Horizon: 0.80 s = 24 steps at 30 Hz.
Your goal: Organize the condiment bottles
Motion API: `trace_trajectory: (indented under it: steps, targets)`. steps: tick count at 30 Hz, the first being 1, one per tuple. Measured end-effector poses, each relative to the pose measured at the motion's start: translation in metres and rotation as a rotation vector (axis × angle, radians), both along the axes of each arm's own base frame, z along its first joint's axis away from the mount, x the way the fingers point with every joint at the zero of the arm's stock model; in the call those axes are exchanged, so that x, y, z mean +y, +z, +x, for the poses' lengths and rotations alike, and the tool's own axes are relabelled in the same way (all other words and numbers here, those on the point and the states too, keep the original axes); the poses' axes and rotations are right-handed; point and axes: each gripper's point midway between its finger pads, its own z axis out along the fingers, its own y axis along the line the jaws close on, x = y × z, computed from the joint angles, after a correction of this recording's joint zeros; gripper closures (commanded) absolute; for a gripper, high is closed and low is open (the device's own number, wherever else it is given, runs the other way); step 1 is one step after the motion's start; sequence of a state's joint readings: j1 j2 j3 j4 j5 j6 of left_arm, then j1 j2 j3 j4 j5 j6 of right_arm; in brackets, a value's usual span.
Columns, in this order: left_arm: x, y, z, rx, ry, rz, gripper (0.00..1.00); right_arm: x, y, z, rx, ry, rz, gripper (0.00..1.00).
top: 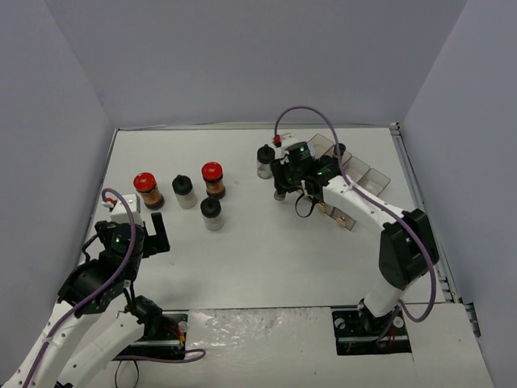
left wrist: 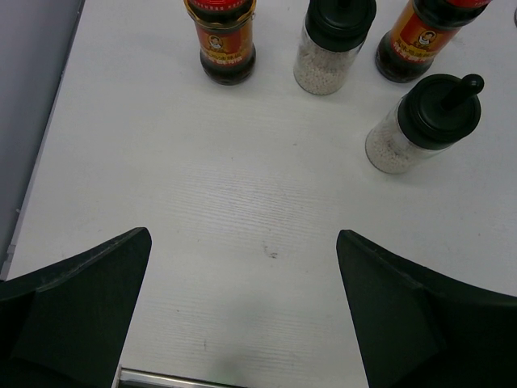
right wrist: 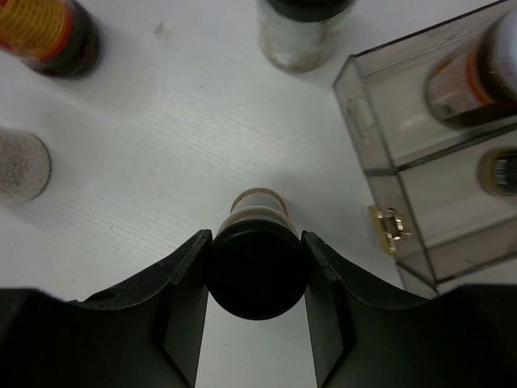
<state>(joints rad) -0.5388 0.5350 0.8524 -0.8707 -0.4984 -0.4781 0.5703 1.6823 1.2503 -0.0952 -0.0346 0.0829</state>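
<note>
1. Black-capped jar [right wrist: 257, 283], upright, is pinched at its cap by right claw [right wrist: 257, 242]; tray [right wrist: 380, 121] lies just beside at 2 o'clock.
2. Wide and empty, left claw [left wrist: 242, 307] faces four jars [left wrist: 420, 121] at 12 o'clock.

A white surface [top: 266, 259] with a faint grain is seen in all three views. It is enclosed on the left, far and right by plain grey walls [top: 242, 56]. A clear plastic compartment tray [top: 374, 179] is set at an angle towards the far right of the surface. In the right wrist view its transparent sides [right wrist: 380, 97] are seen divided into compartments, and a small gold latch [right wrist: 388, 229] is fixed to its outside. A tiny dark speck [left wrist: 272, 255] is seen on the surface in the left wrist view. A pale mottled panel [top: 266, 335] is laid along the near edge.
</note>
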Motion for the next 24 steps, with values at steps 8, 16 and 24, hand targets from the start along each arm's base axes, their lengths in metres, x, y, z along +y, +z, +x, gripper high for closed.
trace_trajectory:
  steps: [8, 16, 24]
  targets:
    - [-0.001, 0.001, 0.001, -0.007, -0.003, -0.001, 0.03, -0.083, 0.075, 0.052, -0.143, -0.239, 0.081, 1.0]
    - [-0.001, 0.002, 0.002, -0.011, -0.003, -0.002, 0.03, -0.112, 0.048, 0.066, -0.083, -0.332, 0.056, 1.0]
    - [-0.001, 0.002, 0.002, -0.012, 0.0, -0.003, 0.03, -0.122, -0.001, 0.072, 0.013, -0.369, -0.001, 0.97]
